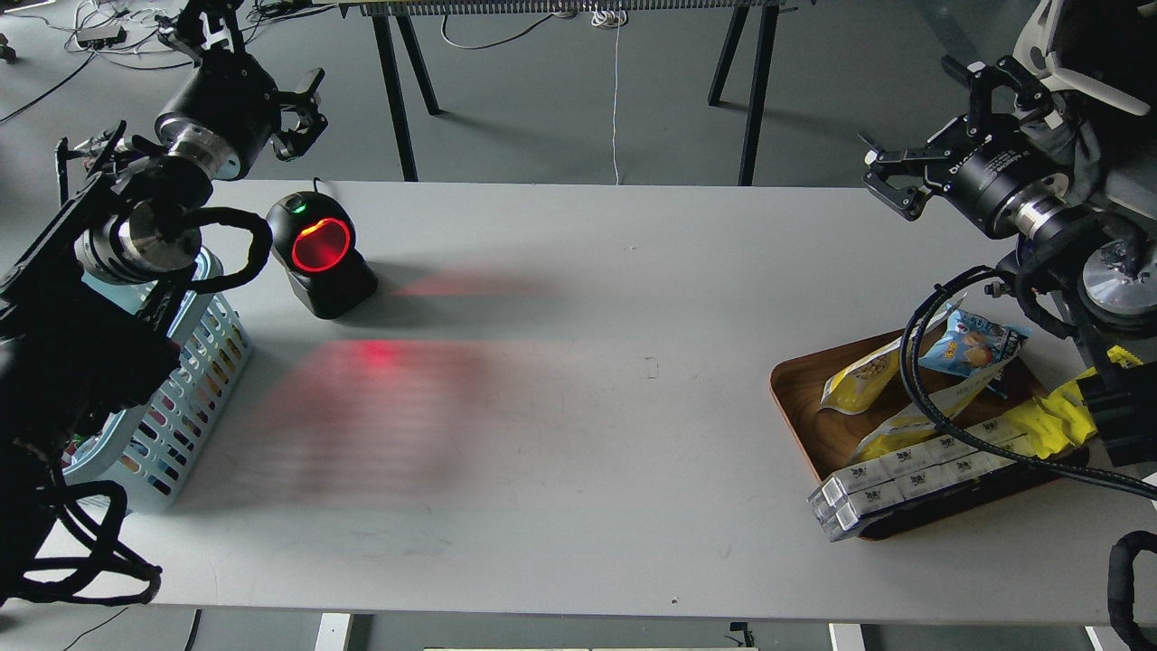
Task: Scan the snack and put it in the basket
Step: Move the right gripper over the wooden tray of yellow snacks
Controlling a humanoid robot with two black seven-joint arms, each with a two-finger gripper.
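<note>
The snack point(854, 378), a yellow-and-white pouch with beige beans pictured on it, lies on the brown wooden tray point(800, 398) at the right of the table. The light blue slotted basket point(203, 375) stands at the table's left edge, its near part hidden behind my left arm. My left gripper point(307, 116) hangs open and empty above the far left of the table, behind the scanner. Well above and behind the tray, my right gripper point(890, 179) is open and holds nothing.
A black barcode scanner point(321, 249) with a glowing red window stands beside the basket and throws red light on the tabletop. The tray also holds a small blue packet point(972, 344), a long yellow wrapper point(1039, 420) and clear-wrapped white boxes point(904, 475). Black cables cross it.
</note>
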